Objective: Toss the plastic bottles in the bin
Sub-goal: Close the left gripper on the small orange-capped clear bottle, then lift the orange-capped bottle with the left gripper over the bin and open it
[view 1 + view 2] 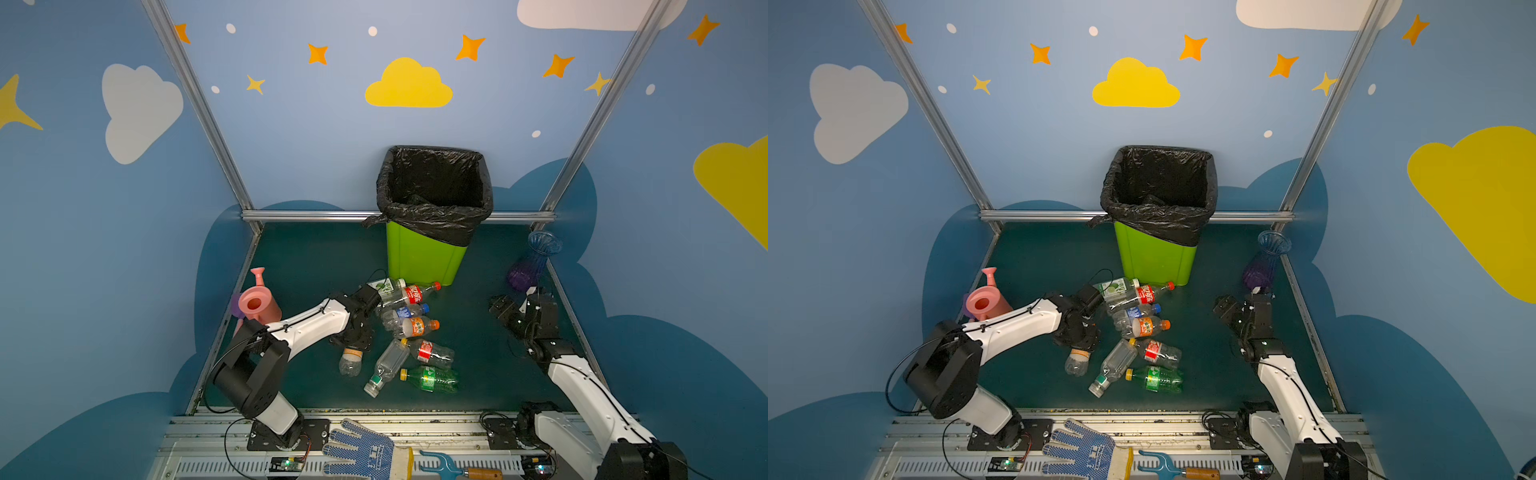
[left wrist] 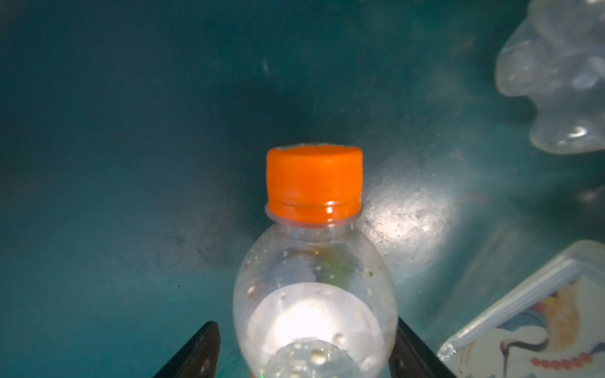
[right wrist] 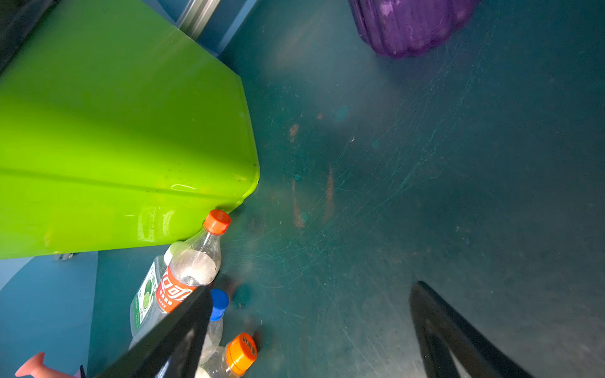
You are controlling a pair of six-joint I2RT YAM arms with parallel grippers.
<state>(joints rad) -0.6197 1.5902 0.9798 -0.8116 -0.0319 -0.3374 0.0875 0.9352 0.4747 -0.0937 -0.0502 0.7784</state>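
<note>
Scuffed teal floor [image 3: 425,163] between blue cloud-painted walls [image 1: 311,145]. The left gripper [image 2: 306,327] straddles the orange-capped bottle [image 2: 314,261]; the right gripper [image 3: 311,288] gapes wide

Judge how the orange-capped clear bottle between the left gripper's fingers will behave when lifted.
The orange-capped bottle looks empty, with only droplets inside, so it is probably light. Its clear plastic wall may dent under a squeeze. Smooth and round, it could slip or roll if released.

Eight bottles [image 1: 415,326]; one bin [image 1: 424,257], vase [image 1: 532,266], watering can [image 1: 259,305]
</note>
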